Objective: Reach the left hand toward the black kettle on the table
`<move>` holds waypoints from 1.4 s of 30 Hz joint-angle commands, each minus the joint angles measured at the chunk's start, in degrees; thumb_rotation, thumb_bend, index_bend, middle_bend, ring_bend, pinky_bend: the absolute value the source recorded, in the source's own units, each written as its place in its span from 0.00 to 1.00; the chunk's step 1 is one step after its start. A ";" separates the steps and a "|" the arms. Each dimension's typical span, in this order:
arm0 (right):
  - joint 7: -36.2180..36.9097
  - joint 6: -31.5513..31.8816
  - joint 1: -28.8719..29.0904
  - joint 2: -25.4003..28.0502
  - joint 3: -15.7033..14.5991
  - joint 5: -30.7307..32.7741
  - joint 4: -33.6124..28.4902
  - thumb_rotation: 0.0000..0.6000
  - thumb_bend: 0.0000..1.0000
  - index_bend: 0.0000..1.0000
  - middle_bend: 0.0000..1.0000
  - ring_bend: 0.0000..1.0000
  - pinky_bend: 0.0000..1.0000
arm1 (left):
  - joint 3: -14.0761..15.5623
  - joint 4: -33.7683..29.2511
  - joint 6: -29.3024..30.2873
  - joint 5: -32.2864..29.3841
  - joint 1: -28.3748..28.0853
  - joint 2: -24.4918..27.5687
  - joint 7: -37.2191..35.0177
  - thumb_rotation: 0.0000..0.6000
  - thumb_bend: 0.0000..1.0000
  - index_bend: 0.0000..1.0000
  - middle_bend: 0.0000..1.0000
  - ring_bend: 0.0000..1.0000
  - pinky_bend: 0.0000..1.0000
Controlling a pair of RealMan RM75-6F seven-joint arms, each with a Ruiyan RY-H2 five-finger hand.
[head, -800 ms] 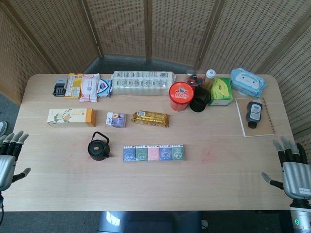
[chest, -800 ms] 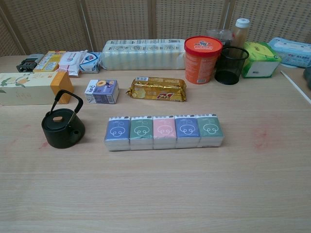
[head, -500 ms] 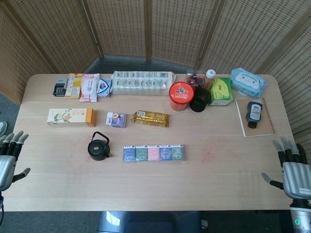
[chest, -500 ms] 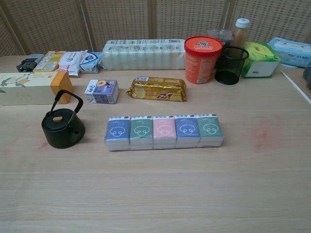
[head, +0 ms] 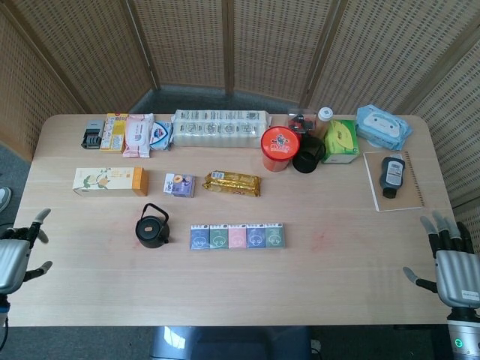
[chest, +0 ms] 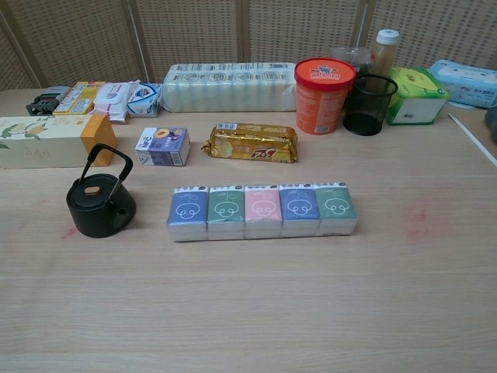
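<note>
**Left hand at table edge, kettle untouched**

Woven cane screens close off the back of a pale wooden table (head: 315, 285) crowded with packaged goods. Small black cast-iron kettle (head: 152, 227) with an upright hoop handle stands left of centre, near the front half, clear of both hands. Just to its right lies a row of five pastel tissue packs (head: 238, 236); behind it a long cream-and-orange carton (head: 109, 181) and a small purple box (head: 178, 184).

Left hand (head: 16, 255) sits off the left front edge of the table, well apart from the kettle, fingers half curled and holding nothing. Right hand (head: 452, 264) is off the right front edge, fingers apart and upright, also empty. Neither hand shows in the chest view.

Judgement: reach barely started; nearly the whole span to the kettle remains.

Risks from here:
- Hand is well above table level, but a low approach could clip the table edge
- Kettle is light-looking and round; arriving too fast or off-centre could shove it into the tissue packs
- Raised handle could snag half-curled fingers and tip the kettle
- Overshoot toward the back would hit the carton
</note>
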 commanded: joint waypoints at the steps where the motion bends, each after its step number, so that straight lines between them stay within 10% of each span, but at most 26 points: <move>1: -0.04 0.10 -0.04 -0.02 -0.06 -0.13 0.02 0.84 0.00 0.00 0.00 0.00 0.00 | 0.70 -1.43 -3.24 -1.55 -0.97 0.33 1.41 1.00 0.09 0.04 1.00 1.00 1.00; 13: -0.21 -0.49 0.07 -0.13 -0.14 0.37 -0.06 0.85 0.00 0.00 0.00 0.00 0.00 | 2.20 0.93 -10.96 -0.54 -4.88 -2.67 0.42 1.00 0.40 0.13 1.00 1.00 1.00; 27: -1.03 -1.38 0.08 -0.25 -0.29 1.64 -0.60 0.84 0.00 0.00 0.00 0.00 0.00 | 4.00 5.74 -22.10 3.10 -12.61 -5.90 -2.80 1.00 0.42 0.10 1.00 1.00 1.00; 42: -0.74 -2.43 0.22 0.32 -0.26 2.90 -1.13 0.84 0.00 0.00 0.00 0.00 0.00 | 3.40 9.26 -21.60 5.15 -15.68 -10.19 -0.31 1.00 0.41 0.09 1.00 1.00 1.00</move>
